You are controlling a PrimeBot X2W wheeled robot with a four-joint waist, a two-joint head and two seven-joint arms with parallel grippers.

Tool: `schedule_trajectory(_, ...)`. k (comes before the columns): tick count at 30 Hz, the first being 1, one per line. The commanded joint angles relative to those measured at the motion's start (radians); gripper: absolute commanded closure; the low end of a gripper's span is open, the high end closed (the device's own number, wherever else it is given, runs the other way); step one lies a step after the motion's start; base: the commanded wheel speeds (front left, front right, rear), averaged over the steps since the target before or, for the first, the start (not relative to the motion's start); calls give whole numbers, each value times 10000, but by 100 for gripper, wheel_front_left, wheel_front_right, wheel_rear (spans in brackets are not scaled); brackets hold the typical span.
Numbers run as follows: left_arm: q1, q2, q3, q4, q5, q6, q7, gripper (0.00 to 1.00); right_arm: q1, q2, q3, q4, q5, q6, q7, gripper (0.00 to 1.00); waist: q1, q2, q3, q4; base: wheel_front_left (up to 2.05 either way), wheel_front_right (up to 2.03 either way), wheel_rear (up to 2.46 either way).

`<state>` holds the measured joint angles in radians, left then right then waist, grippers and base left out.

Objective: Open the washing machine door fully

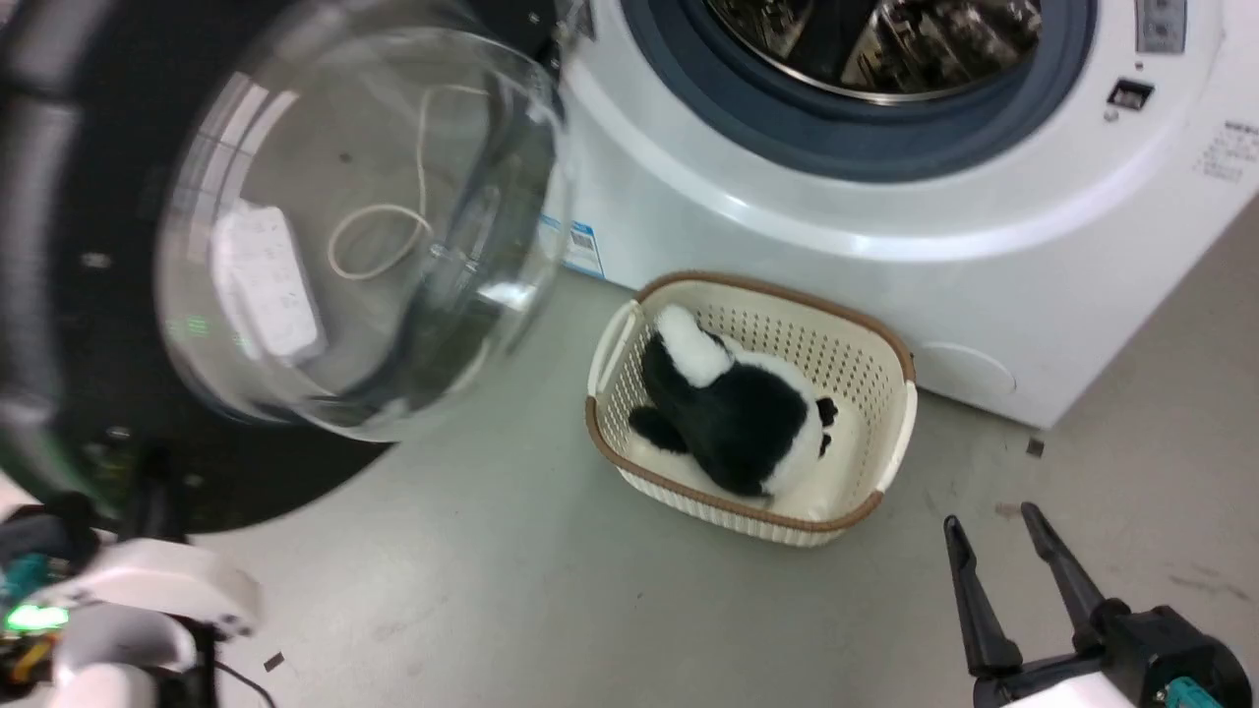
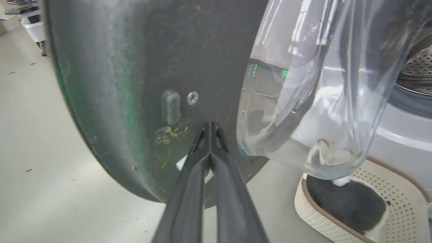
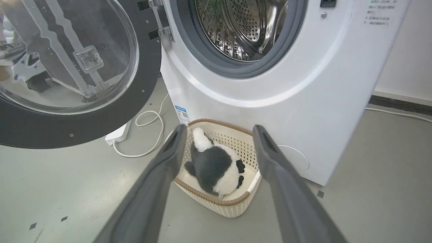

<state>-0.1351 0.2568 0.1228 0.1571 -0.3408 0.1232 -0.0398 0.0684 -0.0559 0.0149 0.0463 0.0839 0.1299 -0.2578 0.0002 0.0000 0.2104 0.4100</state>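
The washer (image 1: 787,197) takes the head view from 12 to 3 o'clock, its drum mouth (image 1: 875,49) bare. The door (image 1: 59,295) stands at 9 o'clock, well apart from that mouth, with its inner face and glass bowl (image 1: 364,226) turned toward the robot. In the right wrist view it hangs from its hinge (image 3: 158,20) at 11 o'clock.

I judge the job mostly done. The door is wide open, with perhaps a last stretch of swing left (how far the hinge allows, I cannot tell).

The left gripper (image 2: 210,126), fingers pressed together and pinching nothing, points its tips at the door's black face, at 5 o'clock of a screw (image 2: 192,98). The right gripper (image 1: 989,516) hangs at 5 o'clock in the head view, spread and empty.

In the head view the door is blurred and its top and left rim are cut off. Whether the left tips truly touch the door is hard to make out.
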Motion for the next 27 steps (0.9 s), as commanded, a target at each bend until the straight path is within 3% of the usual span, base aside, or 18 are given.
schedule_trajectory(1, -212, 109, 141, 139, -71, 70, -79, 100, -210, -69, -20, -81, -54, 8, -40, 0, -2, 0, 224, -158, 0, 0, 0)
schedule_trajectory(5, -1020, 899, 953, 1381, -536, -90, -349, 100, -437, -266, -160, -228, -95, 8, 26, 0, -2, 0, 709, -430, 0, 0, 0)
schedule_trajectory(15, -2259, 1638, 1210, 3214, -812, -580, -1044, 100, -588, -450, -272, -479, -130, 8, 181, 0, -2, 0, 1131, -588, 0, 0, 0)
schedule_trajectory(21, -2306, 1594, 1237, 3740, -839, -813, -1813, 100, -584, -494, -320, -406, -134, 8, 155, 0, -2, 0, 819, -732, 0, 0, 0)
schedule_trajectory(27, -1771, 1100, 1024, 2781, -490, -964, -2176, 100, -523, -407, -592, -304, -67, 8, 54, 0, -2, 0, 66, -961, 0, 0, 0)
